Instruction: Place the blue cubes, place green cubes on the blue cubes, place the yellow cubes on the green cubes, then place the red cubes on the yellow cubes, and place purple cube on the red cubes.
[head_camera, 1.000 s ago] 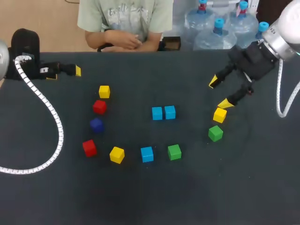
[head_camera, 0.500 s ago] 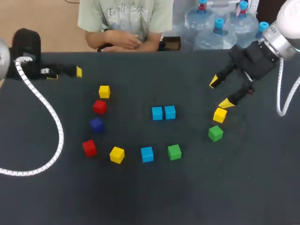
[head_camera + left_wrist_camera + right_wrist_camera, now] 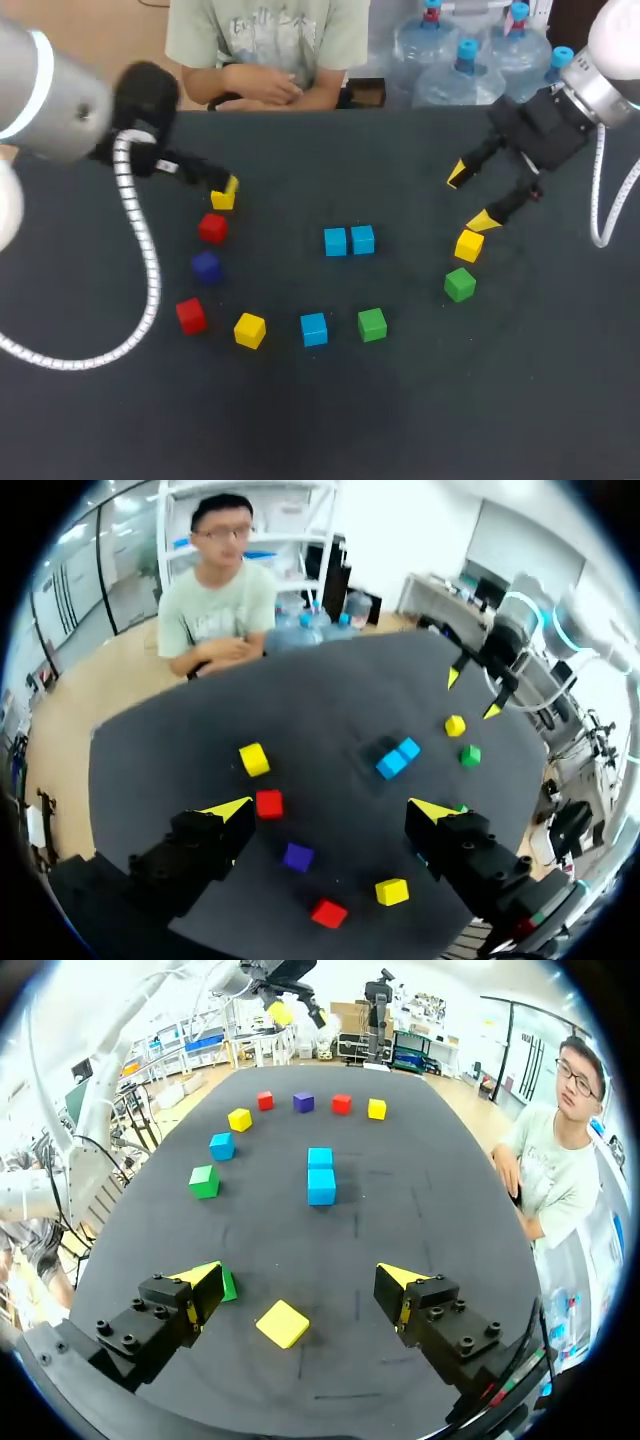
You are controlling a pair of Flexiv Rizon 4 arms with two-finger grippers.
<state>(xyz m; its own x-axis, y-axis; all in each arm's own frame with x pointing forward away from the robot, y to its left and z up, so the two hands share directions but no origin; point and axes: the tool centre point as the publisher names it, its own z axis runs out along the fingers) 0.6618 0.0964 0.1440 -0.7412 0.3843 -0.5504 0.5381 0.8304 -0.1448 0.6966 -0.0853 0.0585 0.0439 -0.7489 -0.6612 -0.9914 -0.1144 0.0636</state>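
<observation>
**Legible markings: none**

Item: surface [image 3: 320, 420] and all that stands on it. No text, label, number or sign can be read in any view.
</observation>
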